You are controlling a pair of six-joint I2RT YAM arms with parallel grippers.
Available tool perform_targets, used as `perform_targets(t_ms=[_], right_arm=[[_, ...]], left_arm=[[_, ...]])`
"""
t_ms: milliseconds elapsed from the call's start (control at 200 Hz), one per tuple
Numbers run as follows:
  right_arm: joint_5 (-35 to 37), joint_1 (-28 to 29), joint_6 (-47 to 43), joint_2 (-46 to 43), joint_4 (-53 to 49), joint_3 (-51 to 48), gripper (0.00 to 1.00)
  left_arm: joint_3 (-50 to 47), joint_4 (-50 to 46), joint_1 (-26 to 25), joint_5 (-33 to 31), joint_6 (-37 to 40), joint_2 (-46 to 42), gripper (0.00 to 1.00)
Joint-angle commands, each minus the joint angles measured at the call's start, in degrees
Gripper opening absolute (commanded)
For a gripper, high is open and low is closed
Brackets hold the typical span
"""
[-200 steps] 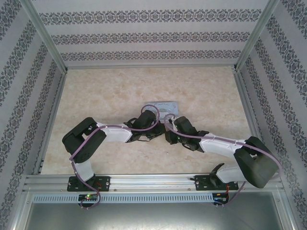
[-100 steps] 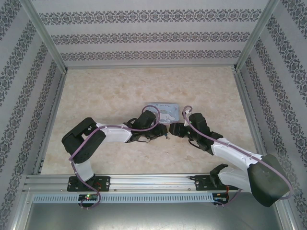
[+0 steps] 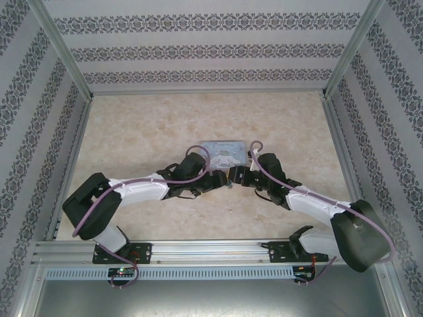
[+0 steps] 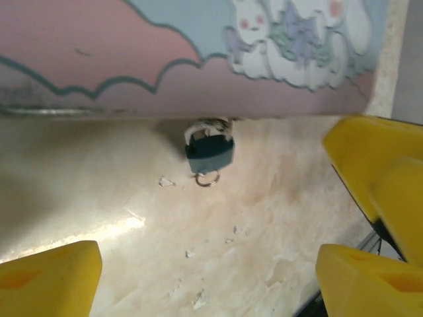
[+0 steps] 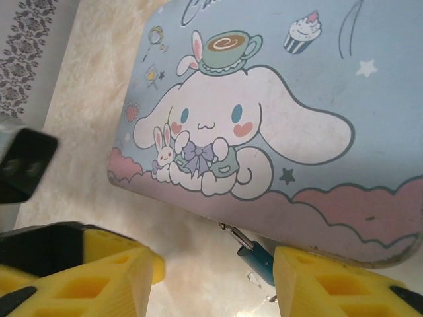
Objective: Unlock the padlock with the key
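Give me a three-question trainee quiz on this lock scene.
1. True or false: the padlock sits at the edge of the cartoon tin.
2. The left fingers are: A) shut on the padlock, B) wide apart, clear of it, C) shut on the tin.
3. Fill in: at the padlock's end away from the tin sits a small metal ____.
Key: 1 true; 2 B; 3 ring.
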Motion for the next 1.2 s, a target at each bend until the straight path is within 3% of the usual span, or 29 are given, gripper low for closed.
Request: perform_targets(t_ms=[0,230,535,1029,1194], right_arm=[[-0.42,-0.17,-0.54,3.28,0.49,3.19,0.52],[-3.1,-1.68,-1.46,9.2,1.51,8.38,0.51],[-4.3,-1.68,-2.04,7.71,8.78,-1.3,0.45],[-8.35,-1.68,-4.67,18.89,16.86,0.21,0.45],[-8.37,-1.76,-4.43,20.71,18.01,-0.06,0.33]], left_arm=[[-0.09,-1.24,1.72,-0.96,2.24,-4.97,0.88],[-0.6,-5.18,6.11,-4.54,2.31,-9.2,0.94],[2.19,-10.47,10.8,-5.03,5.73,-9.19,0.95],[5.15,-11.05,12.06,-3.04,6.68,-6.31,0.96],[5.43,-10.55,12.27,-2.67,6.68,-5.55,0.96]])
